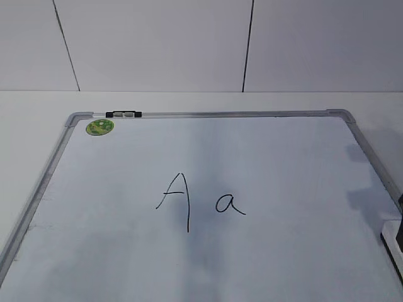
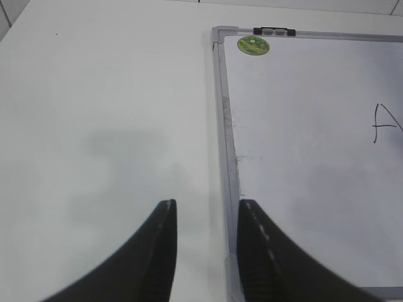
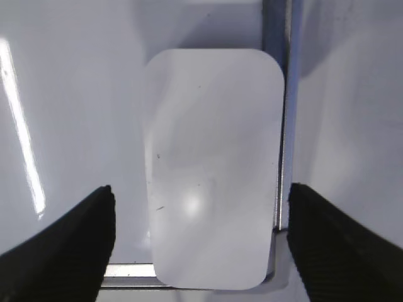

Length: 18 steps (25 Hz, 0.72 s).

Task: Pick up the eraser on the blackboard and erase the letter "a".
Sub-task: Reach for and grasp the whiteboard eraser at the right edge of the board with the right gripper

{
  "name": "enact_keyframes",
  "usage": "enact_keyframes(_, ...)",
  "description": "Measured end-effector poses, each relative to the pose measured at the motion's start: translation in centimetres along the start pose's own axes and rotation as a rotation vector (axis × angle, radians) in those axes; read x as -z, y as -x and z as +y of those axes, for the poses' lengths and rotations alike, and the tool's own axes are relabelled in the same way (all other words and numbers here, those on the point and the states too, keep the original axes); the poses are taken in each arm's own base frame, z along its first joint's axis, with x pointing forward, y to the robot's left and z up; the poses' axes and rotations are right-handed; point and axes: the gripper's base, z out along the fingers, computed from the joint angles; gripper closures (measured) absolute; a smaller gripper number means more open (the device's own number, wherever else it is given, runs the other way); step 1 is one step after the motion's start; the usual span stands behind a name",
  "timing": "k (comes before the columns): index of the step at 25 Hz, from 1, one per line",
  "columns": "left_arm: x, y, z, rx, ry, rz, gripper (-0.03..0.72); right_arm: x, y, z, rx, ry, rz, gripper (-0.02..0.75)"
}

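The blackboard [image 1: 283,157] is a white board with a grey frame, lying flat. The small letter "a" [image 1: 229,204] is written right of a taller capital "A" [image 1: 177,198]. The eraser [image 1: 392,231], a white rounded block with a dark underside, lies at the board's right edge, cut off by the picture. In the right wrist view the eraser [image 3: 214,126] lies in the board's corner against the frame [image 3: 278,113]. My right gripper [image 3: 200,201] is open wide, one finger on either side of the eraser, not touching it. My left gripper [image 2: 204,211] is open and empty over the board's left frame [image 2: 225,126].
A round green sticker [image 1: 100,126] and a small black-and-white clip [image 1: 123,114] sit at the board's far left corner; both also show in the left wrist view, sticker [image 2: 253,45] and clip [image 2: 274,31]. White tabletop [image 2: 94,126] lies left of the board. A white panelled wall stands behind.
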Motion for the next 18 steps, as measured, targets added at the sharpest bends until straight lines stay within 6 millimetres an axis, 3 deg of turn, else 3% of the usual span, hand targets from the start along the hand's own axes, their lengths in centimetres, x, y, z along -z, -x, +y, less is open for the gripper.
enact_keyframes(18, 0.0, 0.0, 0.0, 0.000, 0.000, 0.000, 0.443, -1.7, 1.1, -0.2, -0.001, -0.017, 0.021, 0.085)
